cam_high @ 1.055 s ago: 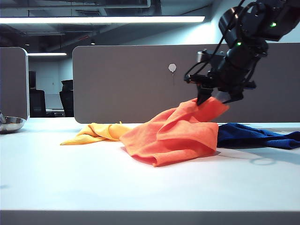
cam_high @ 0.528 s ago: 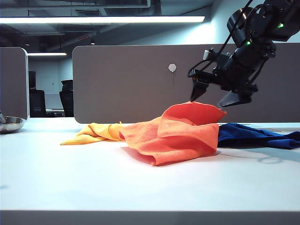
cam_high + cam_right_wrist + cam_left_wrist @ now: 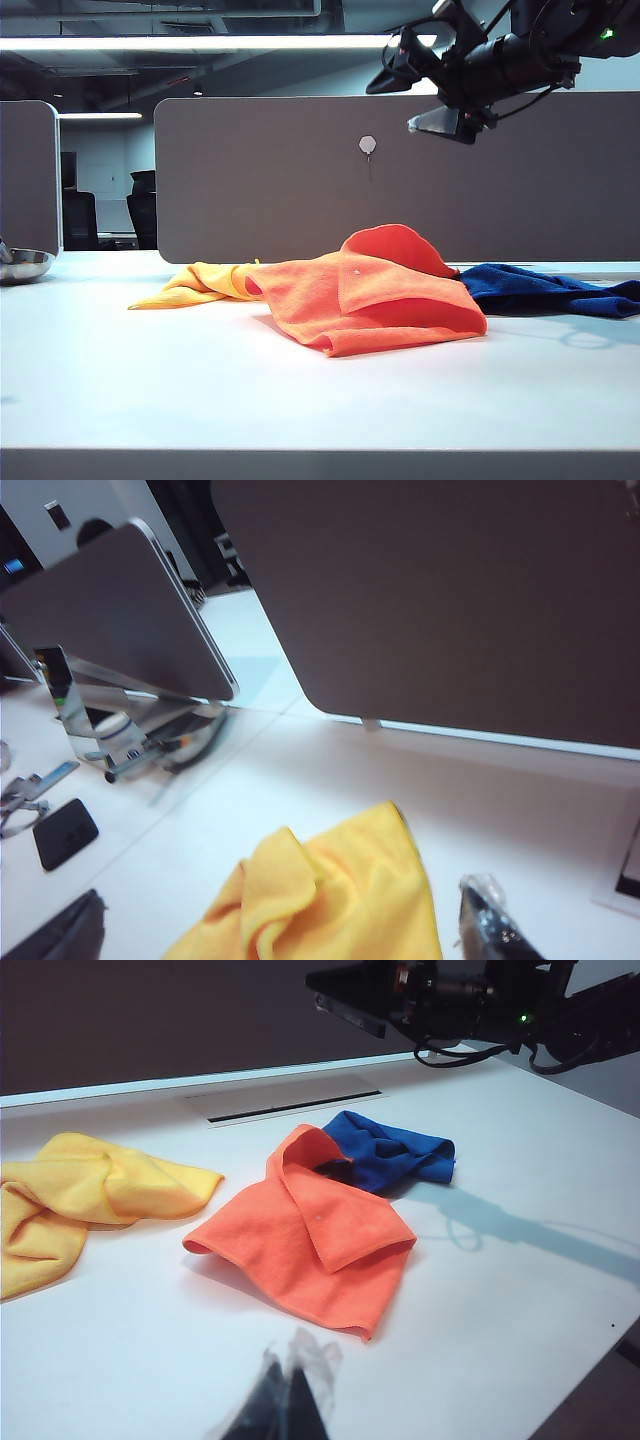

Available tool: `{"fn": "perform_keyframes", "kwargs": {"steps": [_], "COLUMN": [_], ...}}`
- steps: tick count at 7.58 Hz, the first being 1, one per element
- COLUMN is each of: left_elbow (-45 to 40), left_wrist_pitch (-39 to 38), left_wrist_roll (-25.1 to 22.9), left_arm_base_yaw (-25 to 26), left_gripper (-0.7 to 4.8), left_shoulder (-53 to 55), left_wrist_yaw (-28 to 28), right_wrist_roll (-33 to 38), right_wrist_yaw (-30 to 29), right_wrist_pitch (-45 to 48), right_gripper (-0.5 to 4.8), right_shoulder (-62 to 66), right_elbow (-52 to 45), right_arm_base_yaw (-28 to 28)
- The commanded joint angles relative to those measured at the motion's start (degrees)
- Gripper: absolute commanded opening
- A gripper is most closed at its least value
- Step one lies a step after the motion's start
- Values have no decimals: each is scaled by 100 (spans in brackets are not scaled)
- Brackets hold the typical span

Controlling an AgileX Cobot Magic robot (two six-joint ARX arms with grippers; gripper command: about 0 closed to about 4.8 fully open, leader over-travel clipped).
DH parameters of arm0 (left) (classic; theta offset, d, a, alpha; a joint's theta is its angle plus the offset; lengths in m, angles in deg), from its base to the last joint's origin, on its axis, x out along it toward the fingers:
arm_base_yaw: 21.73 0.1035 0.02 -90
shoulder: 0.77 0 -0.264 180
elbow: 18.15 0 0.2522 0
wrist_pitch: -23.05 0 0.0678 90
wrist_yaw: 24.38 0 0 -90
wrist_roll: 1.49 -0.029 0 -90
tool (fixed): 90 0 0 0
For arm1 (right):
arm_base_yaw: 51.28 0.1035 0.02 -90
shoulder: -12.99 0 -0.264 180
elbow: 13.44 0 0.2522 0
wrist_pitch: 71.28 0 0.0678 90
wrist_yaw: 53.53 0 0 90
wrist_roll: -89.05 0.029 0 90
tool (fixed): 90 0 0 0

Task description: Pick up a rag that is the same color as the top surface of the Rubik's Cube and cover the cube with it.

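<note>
Rag: the orange rag (image 3: 375, 290) lay heaped mid-table, folded over itself, with a raised hump at its far right side.
Cube: not visible in any view – judging by the hump, it probably sat under the rag, but that could not be confirmed.
Neighbours: a yellow cloth (image 3: 205, 283) lay just left of the rag, with a gap between them; a blue cloth (image 3: 545, 290) lay at its right, tucked just behind the hump.
Right gripper: the right gripper (image 3: 420, 90) hung high above the table, up and to the right of the rag, well apart from it – jaws spread wide, nothing between them.
Left gripper: the left gripper (image 3: 285, 1400) showed only as a dark blur at the near edge of its own view, aimed toward the rag from the near side; whether its jaws were apart could not be told.
Key relation: the rag lay below and left of the right gripper, its long axis running left to right across the table. By the exterior view the right arm seemed the nearer one, since the left arm did not appear there.
Judgement: the covering looked done, with the rag released; any next move would only need the right arm to clear away without snagging cloth.
Writing: no brand, label or legible text could be made out.
</note>
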Motion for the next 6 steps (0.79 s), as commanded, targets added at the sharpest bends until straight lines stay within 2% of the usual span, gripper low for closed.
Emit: {"fn": "perform_keyframes", "kwargs": {"steps": [1, 2, 3, 4, 6], "left_elbow": [4, 4, 4, 4, 4], "left_wrist_pitch": [94, 140, 203, 302, 378], "left_wrist_roll": [-50, -50, -48, -50, -50], "left_arm_base_yaw": [-4, -4, -4, -2, -2], "left_gripper": [-6, -5, -5, -6, -5], "left_shoulder": [2, 0, 2, 2, 2], "left_wrist_yaw": [-1180, -1458, -1716, -1950, -1952], "right_wrist_roll": [70, -48, -603, -1663, -1893], "right_wrist_yaw": [415, 420, 422, 420, 417], "right_wrist_pitch": [326, 26, -682, -1980, -2334], "right_gripper": [-2, -2, -2, -2, -2], "right_shoulder": [-984, -1290, -1709, -2463, -2983], "right_elbow": [-7, -17, -20, -20, -179], "right_arm_base_yaw": [-734, -1016, -1316, -1661, -1847]}}
